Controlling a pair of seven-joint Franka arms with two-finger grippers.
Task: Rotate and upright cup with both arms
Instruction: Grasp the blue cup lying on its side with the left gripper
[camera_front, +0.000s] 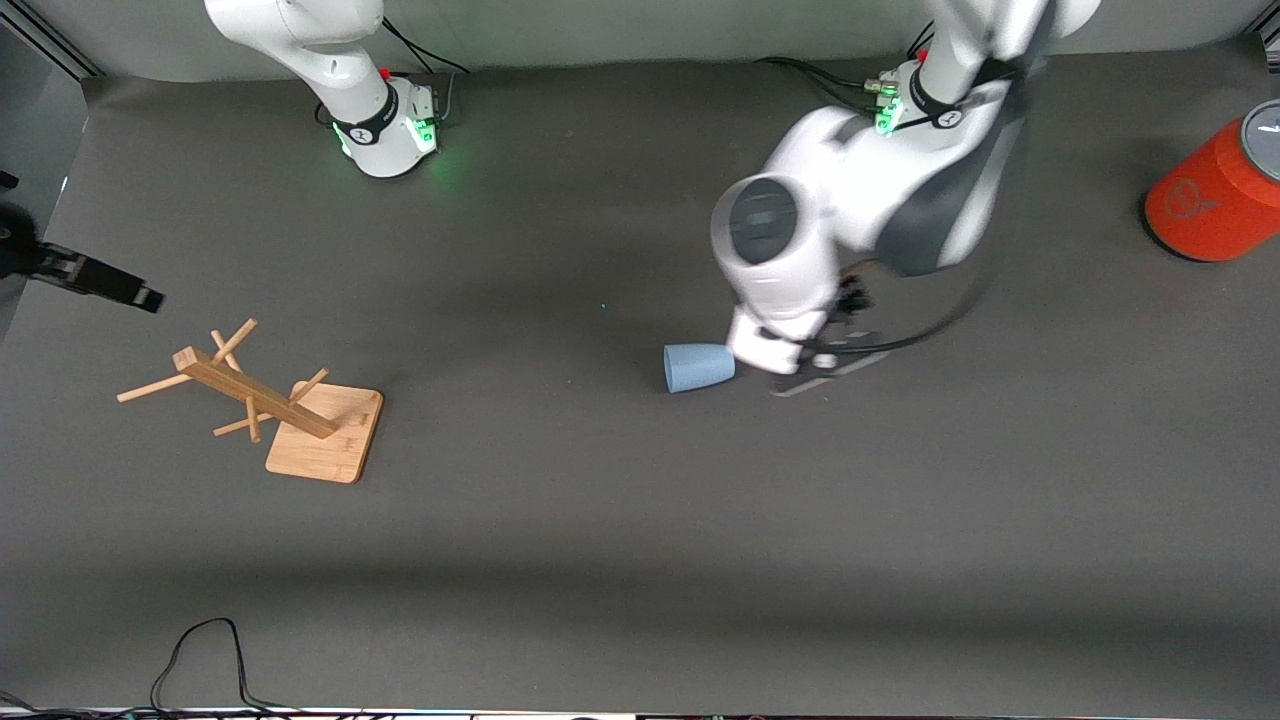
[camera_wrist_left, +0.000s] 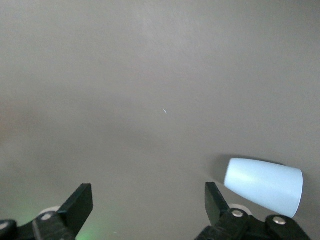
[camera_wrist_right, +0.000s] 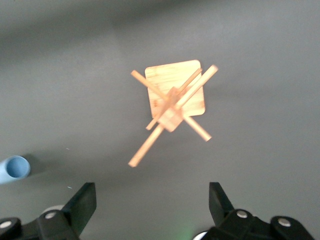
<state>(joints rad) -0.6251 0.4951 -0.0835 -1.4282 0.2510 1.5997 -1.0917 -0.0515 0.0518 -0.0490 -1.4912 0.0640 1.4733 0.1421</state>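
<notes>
Cup (camera_front: 698, 367) on its side near my left hand (camera_wrist_left: 149, 206).
Front largely hides the left hand's fingers; wrist views show left and right hand (camera_wrist_right: 152, 206) spread wide.

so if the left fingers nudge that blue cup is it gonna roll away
Probably: the cup lies on its side on the table, and its taper would likely curve the roll. It looks like light, stiff plastic, so the open left gripper near it could easily scoot it.

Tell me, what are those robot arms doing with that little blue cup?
The cup lies on its side on the table. The left gripper is in the air near it, open, with the cup outside its fingers, not held. The right gripper moves, open, above the wooden peg stand. An orange cylinder sits on the left arm's side of the table.
</notes>
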